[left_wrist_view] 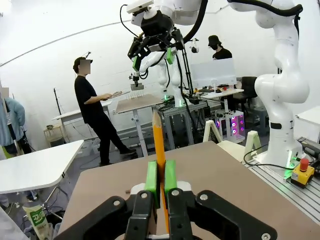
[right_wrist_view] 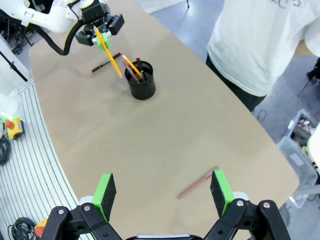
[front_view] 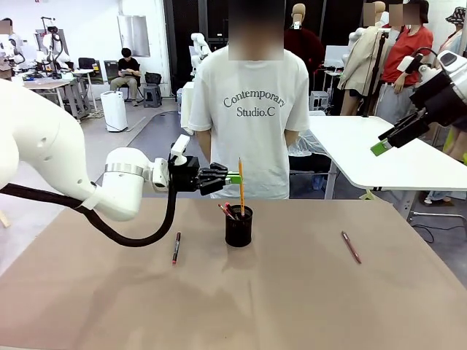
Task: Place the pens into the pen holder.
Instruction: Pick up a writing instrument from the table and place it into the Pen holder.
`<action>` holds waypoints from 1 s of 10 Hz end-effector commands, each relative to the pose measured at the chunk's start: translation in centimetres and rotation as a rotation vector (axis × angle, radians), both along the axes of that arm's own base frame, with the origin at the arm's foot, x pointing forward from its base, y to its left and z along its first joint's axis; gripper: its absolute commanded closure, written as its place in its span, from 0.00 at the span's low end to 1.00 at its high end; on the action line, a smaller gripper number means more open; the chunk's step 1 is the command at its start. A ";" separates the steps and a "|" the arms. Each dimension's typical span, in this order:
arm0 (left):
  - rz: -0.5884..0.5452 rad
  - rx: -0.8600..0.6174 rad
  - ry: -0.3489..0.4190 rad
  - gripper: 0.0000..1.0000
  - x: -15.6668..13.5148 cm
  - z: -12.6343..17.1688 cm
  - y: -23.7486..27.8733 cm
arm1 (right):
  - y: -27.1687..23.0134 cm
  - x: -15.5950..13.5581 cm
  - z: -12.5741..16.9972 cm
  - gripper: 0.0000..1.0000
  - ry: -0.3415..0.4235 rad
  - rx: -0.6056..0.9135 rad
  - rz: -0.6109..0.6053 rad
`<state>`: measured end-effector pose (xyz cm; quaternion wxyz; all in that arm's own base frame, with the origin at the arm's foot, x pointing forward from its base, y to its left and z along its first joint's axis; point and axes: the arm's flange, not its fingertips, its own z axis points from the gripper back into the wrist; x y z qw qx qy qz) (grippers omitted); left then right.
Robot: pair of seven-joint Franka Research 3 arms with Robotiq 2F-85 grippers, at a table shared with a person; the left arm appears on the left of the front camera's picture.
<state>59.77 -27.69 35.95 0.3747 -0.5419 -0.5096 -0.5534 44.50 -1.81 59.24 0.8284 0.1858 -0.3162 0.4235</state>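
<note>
The left end effector [front_view: 232, 178] is clenched on the orange-yellow pencil [front_view: 241, 186]. Its green pads [left_wrist_view: 151, 175] pinch the pencil near mid-length and hold it almost upright. The pencil's lower tip is at the rim of the pen holder [front_view: 238, 227]. From the front the tip looks just inside the mouth, but the right wrist view puts it at the rim's edge. I cannot tell which is true.

To do this well, centre the tip over the open mouth and lower it straight. Let go only once a good length is below the rim. Three sticks [front_view: 228, 211] already lean inside, so aim for the free side. The holder looks light, and a sideways push on its wall could tip it.

The pencil is a slim, stiff stick with a smooth painted surface that could slip between the pads. The holder is a small black cylinder, open at the top. The table [front_view: 292, 306] has a matte tan cover.

A black pen with a red tip [front_view: 176, 248] lies flat to the left of the holder, and another pen [front_view: 351, 246] lies well to its right. The right end effector [right_wrist_view: 162, 192] is released, jaws wide, above that second pen.
</note>
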 end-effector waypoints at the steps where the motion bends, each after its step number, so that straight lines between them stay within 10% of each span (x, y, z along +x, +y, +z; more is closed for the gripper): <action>1: 0.000 0.000 0.000 1.00 0.0 -0.1 0.0 | 0.0 0.0 0.1 0.00 -0.005 0.008 0.005; 8: 0.109 0.000 -0.047 1.00 2.5 -1.9 0.5 | 0.0 0.0 0.1 0.00 -0.005 0.008 0.005; 10: 0.103 -0.001 -0.040 0.72 2.7 -2.4 0.3 | 0.0 0.0 0.1 0.00 -0.005 0.008 0.005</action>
